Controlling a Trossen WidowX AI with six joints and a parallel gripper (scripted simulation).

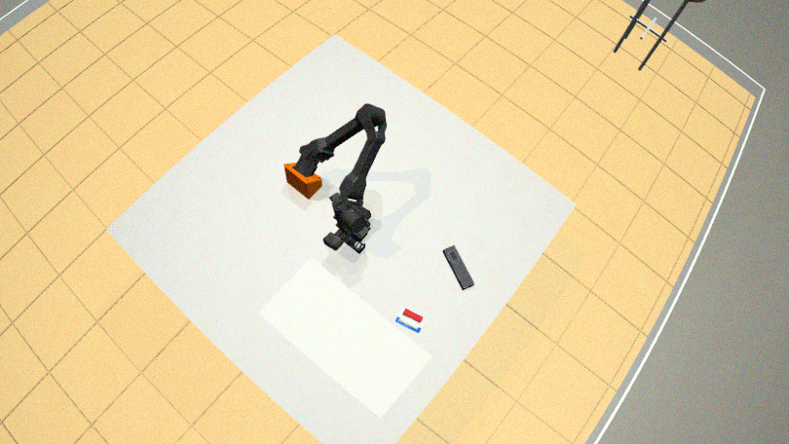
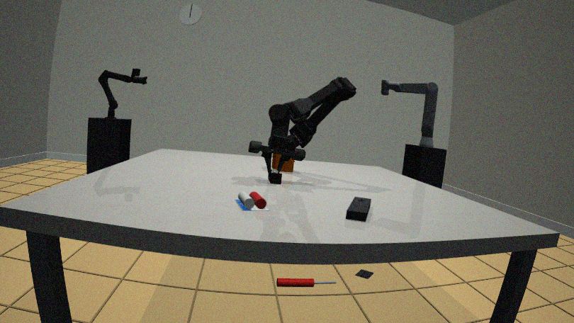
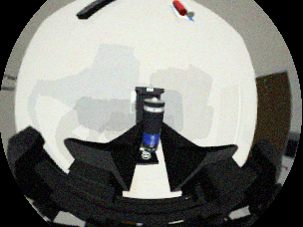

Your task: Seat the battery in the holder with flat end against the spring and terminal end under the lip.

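Fingers pinching the dark cylindrical battery with blue band [image 3: 151, 128], low over the white counter [image 1: 232, 220]. Small black holder [image 1: 458, 267] sits right under the battery: keep level, align lengthwise, lower gently.

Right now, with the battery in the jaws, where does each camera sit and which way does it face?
Top: high overhead, tilted down on the white table; the whole black arm shows, from its orange base.
Exterior: low, in front of the table, looking level across it; the arm faces the camera, gripper near the surface.
Wrist: on the gripper, looking out along the jaws at the dark cylindrical battery with a blue band they hold.
All three share the long black block and the red cylinder on a blue-and-white card.
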